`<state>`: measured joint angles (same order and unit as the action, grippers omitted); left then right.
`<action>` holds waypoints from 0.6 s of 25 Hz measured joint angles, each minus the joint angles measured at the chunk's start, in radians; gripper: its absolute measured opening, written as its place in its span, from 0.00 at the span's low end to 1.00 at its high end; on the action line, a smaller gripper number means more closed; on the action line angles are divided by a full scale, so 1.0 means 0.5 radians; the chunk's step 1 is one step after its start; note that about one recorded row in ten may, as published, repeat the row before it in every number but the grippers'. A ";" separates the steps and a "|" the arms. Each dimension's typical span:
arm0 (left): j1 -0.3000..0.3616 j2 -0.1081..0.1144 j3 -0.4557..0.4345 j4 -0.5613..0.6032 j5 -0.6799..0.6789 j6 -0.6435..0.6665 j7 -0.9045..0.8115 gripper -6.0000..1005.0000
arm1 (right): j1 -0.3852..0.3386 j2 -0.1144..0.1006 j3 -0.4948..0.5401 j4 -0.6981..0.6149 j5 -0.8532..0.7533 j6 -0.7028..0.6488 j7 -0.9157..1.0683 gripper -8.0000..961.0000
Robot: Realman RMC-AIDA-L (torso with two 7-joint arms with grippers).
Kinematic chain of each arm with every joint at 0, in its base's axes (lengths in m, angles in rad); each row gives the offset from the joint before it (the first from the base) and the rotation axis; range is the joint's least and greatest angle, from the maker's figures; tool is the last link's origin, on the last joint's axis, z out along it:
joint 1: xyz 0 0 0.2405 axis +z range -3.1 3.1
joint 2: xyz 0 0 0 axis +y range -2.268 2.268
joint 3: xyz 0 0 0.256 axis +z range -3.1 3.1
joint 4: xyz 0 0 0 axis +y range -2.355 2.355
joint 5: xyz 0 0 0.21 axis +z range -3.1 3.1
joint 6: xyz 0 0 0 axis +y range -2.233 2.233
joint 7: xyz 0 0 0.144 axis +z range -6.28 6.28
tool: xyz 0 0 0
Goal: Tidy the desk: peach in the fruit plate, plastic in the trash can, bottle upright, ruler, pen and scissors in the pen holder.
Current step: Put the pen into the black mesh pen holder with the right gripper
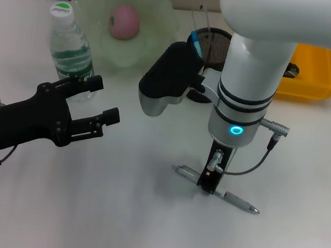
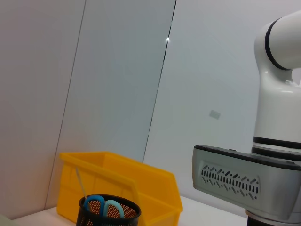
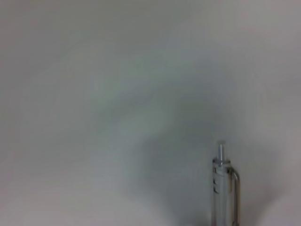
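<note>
The right gripper [image 1: 210,178] stands straight down over the pen [image 1: 217,190] lying flat on the desk [image 1: 116,213], fingers astride its barrel though their closure cannot be told, apparently readying the lift toward the holder [image 1: 214,44], while the left gripper [image 1: 100,103] hovers spread beside the upright bottle [image 1: 67,44].
</note>
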<state>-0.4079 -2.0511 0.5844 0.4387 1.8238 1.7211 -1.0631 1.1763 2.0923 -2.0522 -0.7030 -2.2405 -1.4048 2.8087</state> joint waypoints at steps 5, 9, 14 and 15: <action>0.000 0.000 0.000 0.000 0.000 0.000 0.000 0.83 | -0.001 0.000 -0.013 0.000 0.004 0.000 -0.022 0.13; 0.000 0.000 0.000 0.000 0.000 0.001 0.000 0.83 | -0.005 0.000 -0.045 -0.003 0.005 0.000 -0.022 0.13; 0.000 0.000 0.000 0.000 0.000 0.003 0.000 0.83 | -0.010 0.000 -0.048 -0.016 0.005 -0.001 -0.022 0.13; 0.000 0.000 0.000 0.000 0.000 0.003 0.000 0.83 | -0.011 0.000 -0.048 -0.017 0.005 -0.001 -0.023 0.13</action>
<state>-0.4080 -2.0509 0.5844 0.4386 1.8239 1.7225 -1.0630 1.1711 2.0923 -2.0763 -0.7114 -2.2380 -1.4052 2.7972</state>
